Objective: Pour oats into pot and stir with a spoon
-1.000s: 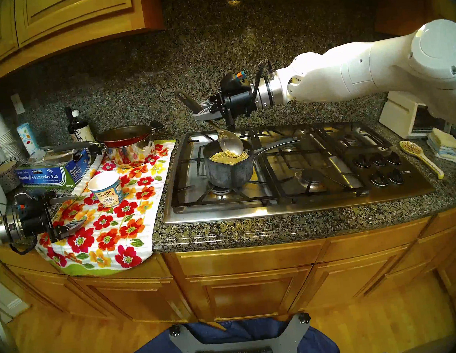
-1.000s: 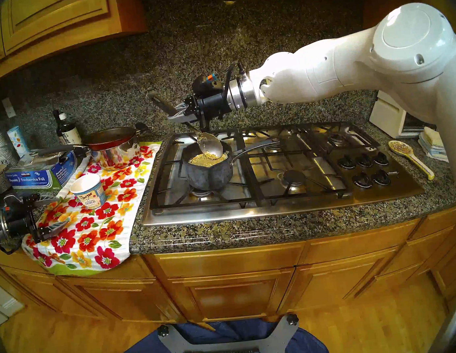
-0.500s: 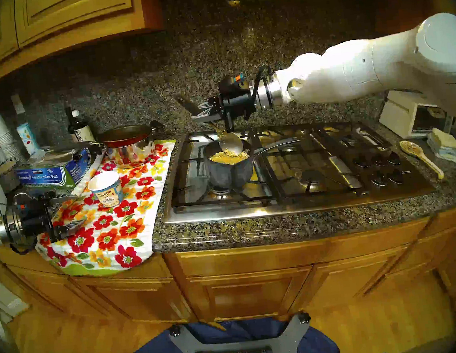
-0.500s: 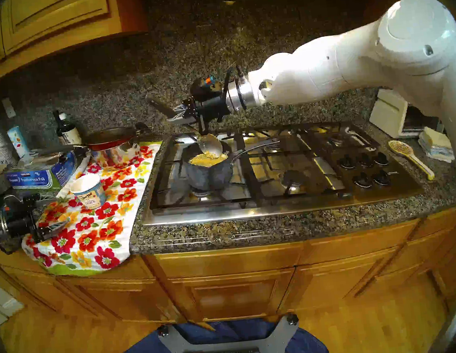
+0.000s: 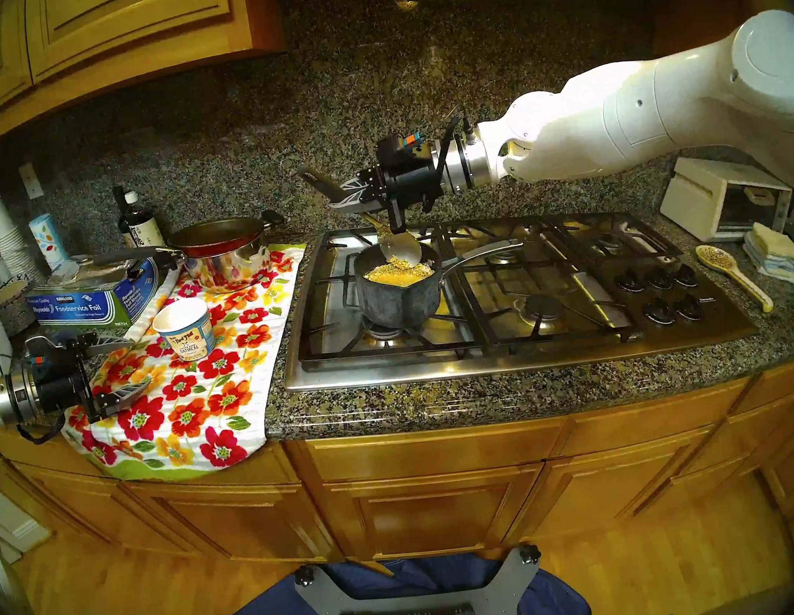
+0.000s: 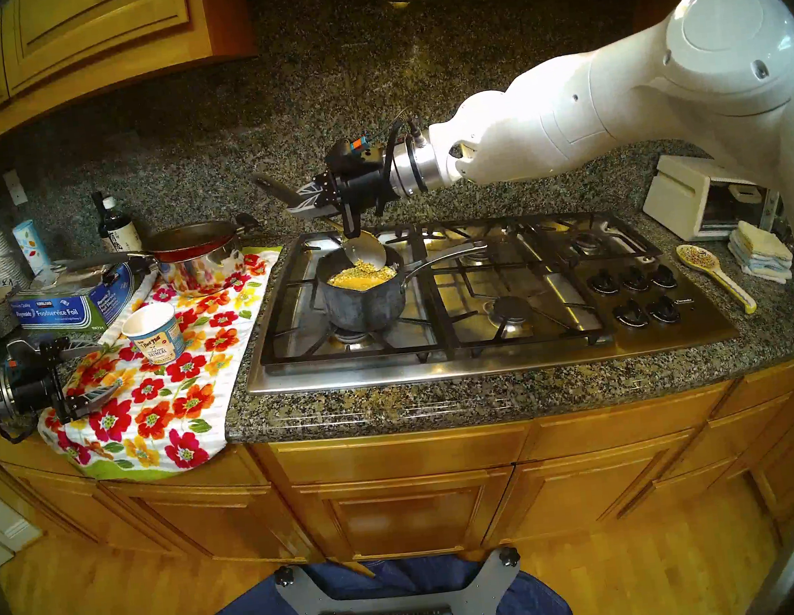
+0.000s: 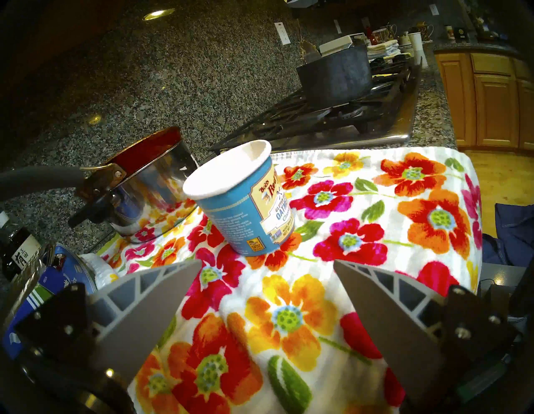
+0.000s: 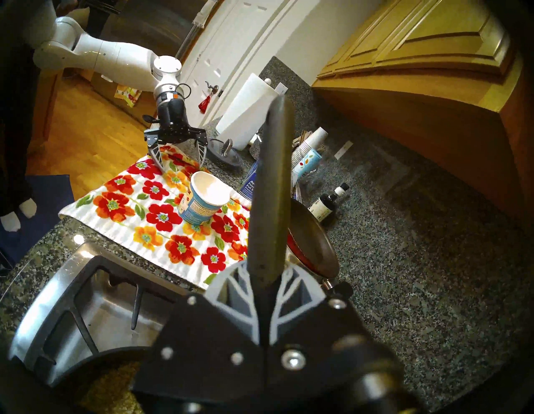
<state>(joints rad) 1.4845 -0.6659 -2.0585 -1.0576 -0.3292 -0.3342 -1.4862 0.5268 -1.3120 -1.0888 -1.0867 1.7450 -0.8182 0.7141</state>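
Observation:
The dark grey pot (image 5: 399,299) (image 6: 365,305) (image 7: 338,75) sits on the front left burner with oats (image 5: 399,273) (image 6: 358,278) heaped inside. My right gripper (image 5: 342,199) (image 6: 299,206) (image 8: 261,276) hangs above and behind it, shut on the spoon's black handle (image 8: 271,188). The spoon's silver bowl (image 5: 401,249) (image 6: 365,249) dips over the pot's far rim with oats clinging to it. The white and blue oatmeal cup (image 5: 185,329) (image 6: 153,332) (image 7: 245,202) (image 8: 202,202) stands upright on the towel. My left gripper (image 5: 130,367) (image 6: 94,373) (image 7: 265,263) (image 8: 181,162) is open, left of the cup and apart from it.
A floral towel (image 5: 191,409) covers the counter left of the steel cooktop (image 5: 512,351). A shiny pot holding a red pan (image 5: 223,249), a foil box (image 5: 87,303) and a dark bottle (image 5: 137,224) stand behind the cup. A speckled spoon rest (image 5: 728,269) and toaster oven (image 5: 720,197) are at right.
My right gripper has shifted slightly left with the spoon. The oats on the spoon's bowl have slid down toward the pot. The left arm has not moved.

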